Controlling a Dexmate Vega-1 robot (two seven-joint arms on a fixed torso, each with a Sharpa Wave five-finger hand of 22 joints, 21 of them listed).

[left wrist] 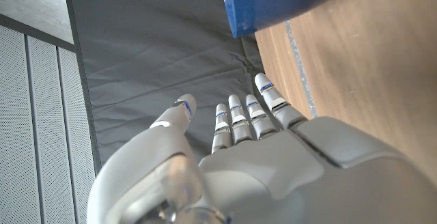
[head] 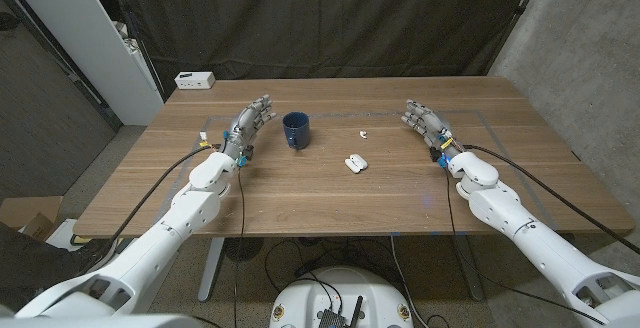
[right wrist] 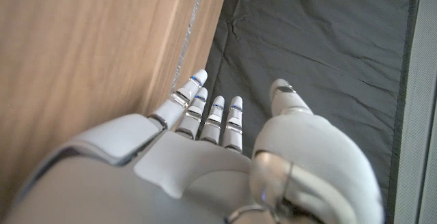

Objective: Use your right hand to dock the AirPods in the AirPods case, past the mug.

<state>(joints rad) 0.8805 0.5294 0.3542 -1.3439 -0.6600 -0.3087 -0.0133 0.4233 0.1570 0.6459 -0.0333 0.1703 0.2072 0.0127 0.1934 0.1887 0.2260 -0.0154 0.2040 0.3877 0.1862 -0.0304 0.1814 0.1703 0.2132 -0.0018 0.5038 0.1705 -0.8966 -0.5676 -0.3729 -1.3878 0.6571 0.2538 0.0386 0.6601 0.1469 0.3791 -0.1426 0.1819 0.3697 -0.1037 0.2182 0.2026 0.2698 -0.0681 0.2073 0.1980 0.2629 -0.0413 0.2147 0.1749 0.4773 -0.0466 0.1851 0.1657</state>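
Right hand [head: 425,124] sits right of frame centre in the head view, fingers apart and extended, holding nothing; judged to be in a waiting pose before any reach. Its wrist view shows the fingers [right wrist: 205,108] straight beside the table [right wrist: 82,53] surface, nothing between them.

Left hand [head: 247,126] mirrors it at left of centre, fingers likewise spread and empty, just left of the mug [head: 296,130]. It has no assigned part in the task, which likely explains its parked position.

The case [head: 355,163] lies open at frame centre, below and right of the mug. One small white item, apparently an AirPod [head: 364,133], lies apart above the case, between it and the right hand. Whether the case already holds an earbud cannot be told. Docking not yet begun.
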